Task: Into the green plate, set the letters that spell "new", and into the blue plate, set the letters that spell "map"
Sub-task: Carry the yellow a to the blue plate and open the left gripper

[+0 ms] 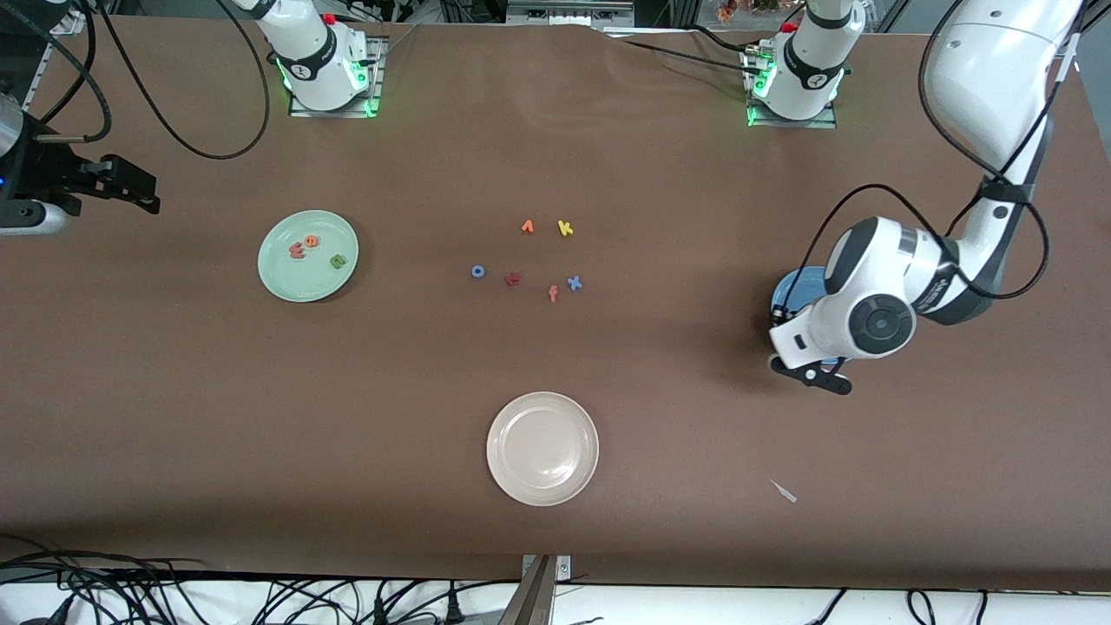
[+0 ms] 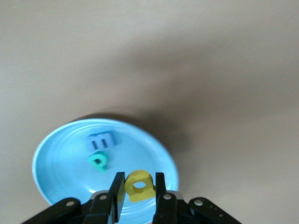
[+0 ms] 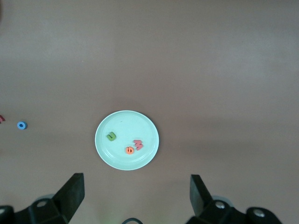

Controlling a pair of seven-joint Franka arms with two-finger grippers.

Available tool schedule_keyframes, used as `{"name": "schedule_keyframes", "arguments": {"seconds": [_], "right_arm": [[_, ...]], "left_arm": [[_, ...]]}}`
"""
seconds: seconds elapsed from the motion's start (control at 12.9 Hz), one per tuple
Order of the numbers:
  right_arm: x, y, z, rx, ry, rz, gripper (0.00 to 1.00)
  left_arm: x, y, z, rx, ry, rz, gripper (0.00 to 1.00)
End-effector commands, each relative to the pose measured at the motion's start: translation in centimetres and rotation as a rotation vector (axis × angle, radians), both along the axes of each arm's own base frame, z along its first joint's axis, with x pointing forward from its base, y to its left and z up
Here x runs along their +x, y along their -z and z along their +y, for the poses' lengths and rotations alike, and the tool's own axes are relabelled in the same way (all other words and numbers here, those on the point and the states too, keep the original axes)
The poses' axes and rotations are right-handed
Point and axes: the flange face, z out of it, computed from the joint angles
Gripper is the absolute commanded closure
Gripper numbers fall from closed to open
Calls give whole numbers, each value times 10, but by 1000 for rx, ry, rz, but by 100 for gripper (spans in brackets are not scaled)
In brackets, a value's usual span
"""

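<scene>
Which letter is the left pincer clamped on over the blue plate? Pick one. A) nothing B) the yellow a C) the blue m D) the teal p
B: the left pincer is shut on the yellow a above the blue plate, where the blue m and teal p already lie.

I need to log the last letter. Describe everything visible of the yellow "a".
The yellow "a" is a small, thick, foam-like lowercase letter with a round hole through its bowl. It sits pinched between the two dark fingers of the left claw, over the blue plate, apart from the blue "m" and teal "p" lying in it.
</scene>
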Motion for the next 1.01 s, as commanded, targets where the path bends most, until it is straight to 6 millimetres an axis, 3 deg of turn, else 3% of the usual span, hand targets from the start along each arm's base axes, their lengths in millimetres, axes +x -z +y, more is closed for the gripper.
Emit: {"name": "schedule_keyframes", "arguments": {"seconds": [0.0, 0.15, 0.23, 0.31, 0.39, 0.78, 0.93], "right_arm": [[6, -2, -16, 71, 20, -53, 0], [5, -3, -13, 59, 11, -50, 0], [5, -3, -13, 61, 11, -48, 0], [6, -6, -12, 61, 8, -62, 0], [8, -6, -11, 61, 6, -71, 0], [7, -6, -16, 60, 17, -70, 0], [5, -7, -16, 61, 17, -67, 0]], "left_arm": [[-27, -3, 35, 3, 35, -41, 82], [-39, 16, 45, -12, 23, -45, 81], [-42, 21, 51, -17, 14, -47, 76], [-41, 24, 57, -20, 10, -43, 35], [-39, 23, 62, -27, 19, -42, 0], [-27, -1, 75, -14, -9, -29, 0], [-20, -22, 79, 0, -20, -18, 0]]}}
